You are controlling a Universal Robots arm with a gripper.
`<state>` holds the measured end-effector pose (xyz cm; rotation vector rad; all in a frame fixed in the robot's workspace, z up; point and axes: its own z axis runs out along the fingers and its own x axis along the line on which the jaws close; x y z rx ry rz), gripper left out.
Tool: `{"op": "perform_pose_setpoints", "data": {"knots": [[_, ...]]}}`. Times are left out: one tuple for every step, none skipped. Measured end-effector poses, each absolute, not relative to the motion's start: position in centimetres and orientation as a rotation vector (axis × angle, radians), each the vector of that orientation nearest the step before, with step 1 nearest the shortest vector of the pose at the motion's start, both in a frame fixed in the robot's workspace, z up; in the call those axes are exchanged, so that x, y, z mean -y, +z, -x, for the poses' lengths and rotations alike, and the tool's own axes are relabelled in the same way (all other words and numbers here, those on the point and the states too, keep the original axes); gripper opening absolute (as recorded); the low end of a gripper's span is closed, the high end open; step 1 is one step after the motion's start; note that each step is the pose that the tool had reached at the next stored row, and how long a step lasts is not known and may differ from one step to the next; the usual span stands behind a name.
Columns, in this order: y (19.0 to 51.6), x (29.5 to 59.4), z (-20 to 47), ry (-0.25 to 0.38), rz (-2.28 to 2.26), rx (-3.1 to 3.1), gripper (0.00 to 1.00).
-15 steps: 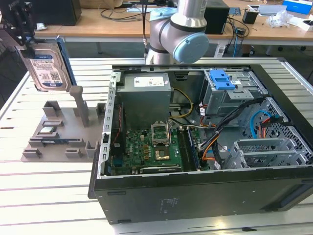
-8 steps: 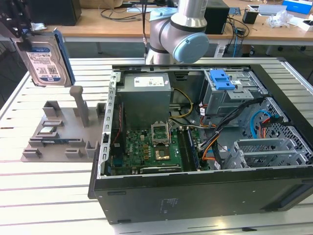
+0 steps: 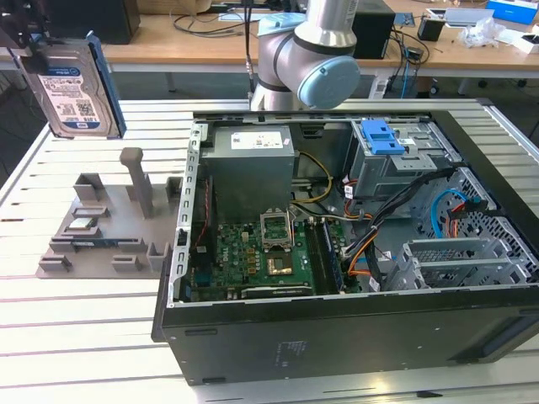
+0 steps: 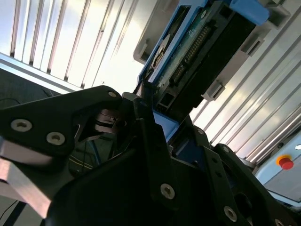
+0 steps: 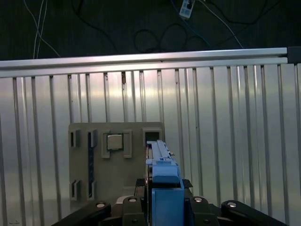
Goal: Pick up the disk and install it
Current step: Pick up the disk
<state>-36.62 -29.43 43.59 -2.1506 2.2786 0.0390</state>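
Pincer (image 4: 149,106) clamped on disk (image 3: 76,88) edge, hanging upright at exterior view's upper left; narrow grip may let it swing or drop onto worktop (image 3: 84,337).

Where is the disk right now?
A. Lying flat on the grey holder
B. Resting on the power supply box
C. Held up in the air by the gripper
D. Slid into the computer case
C: in the exterior view the disk hangs upright, clamped by the gripper, above the grey holder and outside the open computer case.
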Motion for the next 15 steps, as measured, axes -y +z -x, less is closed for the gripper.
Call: {"op": "perform_pose_setpoints", "data": {"knots": [[43.9, 29.4, 36.6, 0.039, 2.151, -2.279, 0.37], [44.1, 29.4, 36.6, 0.039, 2.151, -2.279, 0.37], [44.3, 29.4, 36.6, 0.039, 2.150, -2.279, 0.37], [44.5, 29.4, 36.6, 0.039, 2.151, -2.279, 0.37], [44.7, 29.4, 36.6, 0.039, 2.151, -2.279, 0.37], [44.9, 29.4, 36.6, 0.039, 2.151, -2.279, 0.37], [45.1, 29.4, 36.6, 0.039, 2.151, -2.279, 0.37], [45.3, 29.4, 36.6, 0.039, 2.151, -2.279, 0.37], [45.4, 29.4, 36.6, 0.039, 2.151, -2.279, 0.37], [45.6, 29.4, 36.6, 0.039, 2.151, -2.279, 0.37], [45.7, 29.4, 36.6, 0.039, 2.151, -2.279, 0.37], [45.9, 29.4, 36.6, 0.039, 2.151, -2.279, 0.37], [46.0, 29.4, 36.6, 0.039, 2.151, -2.279, 0.37], [46.2, 29.4, 36.6, 0.039, 2.151, -2.279, 0.37], [46.3, 29.4, 36.6, 0.039, 2.151, -2.279, 0.37]]}}
